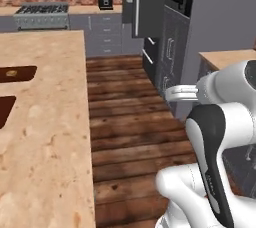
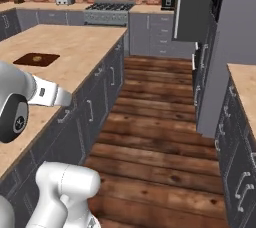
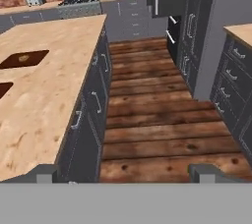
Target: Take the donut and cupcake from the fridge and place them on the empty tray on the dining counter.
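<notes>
Hand view: two trays [image 3: 23, 59] on one dining counter [image 3: 44, 95], gripper [image 3: 125, 173] spread, empty-handed

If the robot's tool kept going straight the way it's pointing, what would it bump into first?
Probably the wooden floor of the aisle. The open tool aims forward and down between the dining counter and the fridge; depth is hard to judge.

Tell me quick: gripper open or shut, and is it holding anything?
Gripper: open, jaws spread wide, nothing between them; it hangs above the wooden floor.
</notes>
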